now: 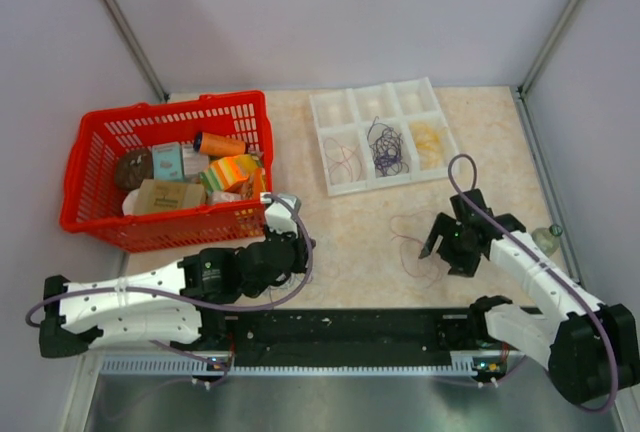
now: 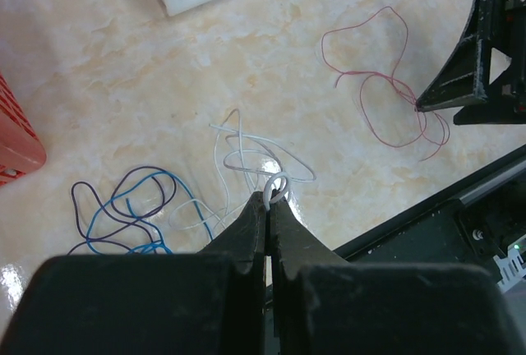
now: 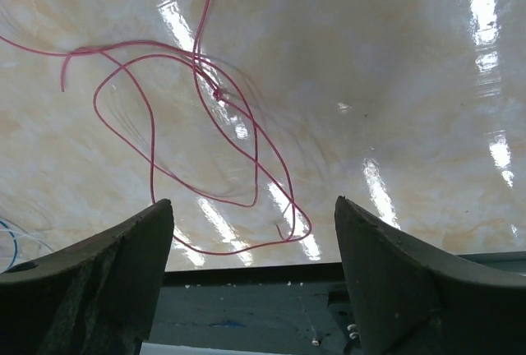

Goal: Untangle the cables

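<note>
Loose cables lie on the marble table. In the left wrist view my left gripper [image 2: 269, 197] is shut on a loop of a white cable [image 2: 246, 158], which spreads out just ahead of the jaws. Blue and purple cables [image 2: 123, 207] curl to its left. A thin pink-red cable [image 3: 205, 125] lies flat under my right gripper [image 3: 253, 207], whose jaws stand wide open with nothing between them. In the top view the right gripper [image 1: 447, 255] hovers beside that pink-red cable [image 1: 405, 242], and the left gripper [image 1: 305, 245] is at the table's near edge.
A white compartment tray [image 1: 330, 187] at the back holds sorted cables: pink-red, dark purple-blue [image 1: 385, 149] and pale ones. A red basket [image 1: 100, 222] full of packages stands at the left. The black base rail [image 1: 350, 327] runs along the near edge.
</note>
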You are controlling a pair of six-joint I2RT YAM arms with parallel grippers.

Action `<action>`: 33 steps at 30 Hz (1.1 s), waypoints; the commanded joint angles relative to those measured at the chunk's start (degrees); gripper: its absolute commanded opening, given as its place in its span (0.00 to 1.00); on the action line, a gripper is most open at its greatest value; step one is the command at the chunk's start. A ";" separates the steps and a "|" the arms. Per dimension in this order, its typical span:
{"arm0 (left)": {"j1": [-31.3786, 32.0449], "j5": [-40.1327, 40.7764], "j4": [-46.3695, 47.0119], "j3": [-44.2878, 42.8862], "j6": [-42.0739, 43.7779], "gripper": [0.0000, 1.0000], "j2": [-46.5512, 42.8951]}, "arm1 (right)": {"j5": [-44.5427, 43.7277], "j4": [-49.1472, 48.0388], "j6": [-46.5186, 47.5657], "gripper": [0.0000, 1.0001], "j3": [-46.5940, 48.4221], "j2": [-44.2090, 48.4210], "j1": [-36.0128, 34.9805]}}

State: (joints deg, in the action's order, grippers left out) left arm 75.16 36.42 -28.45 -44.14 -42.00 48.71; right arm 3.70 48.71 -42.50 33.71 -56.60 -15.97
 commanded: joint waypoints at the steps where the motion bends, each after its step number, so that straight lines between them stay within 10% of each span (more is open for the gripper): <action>1: -0.01 -0.21 3.31 0.55 0.42 0.00 -1.69 | -2.29 -7.21 -4.60 0.74 -2.16 -2.02 -1.08; 7: -0.01 -0.21 2.52 1.16 0.78 0.00 -2.65 | -12.83 -8.89 -10.05 0.56 -1.55 -8.43 -11.36; 12: -0.01 -0.39 2.34 2.12 0.08 0.00 -2.92 | -23.54 -8.63 -9.89 0.00 3.18 -10.37 -17.33; 23: -0.01 4.18 2.70 5.11 -3.79 0.00 -2.39 | -21.89 -10.56 12.25 0.00 40.18 -21.78 -22.27; 33: -0.01 6.55 1.11 3.01 -0.54 0.00 -2.74 | -25.41 -23.75 26.67 0.00 52.49 -40.49 -22.27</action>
State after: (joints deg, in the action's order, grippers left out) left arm 75.16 40.77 -28.18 -39.57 -44.40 46.37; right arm -18.96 30.41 -23.31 79.83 -90.76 -37.71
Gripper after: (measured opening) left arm 0.012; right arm 0.009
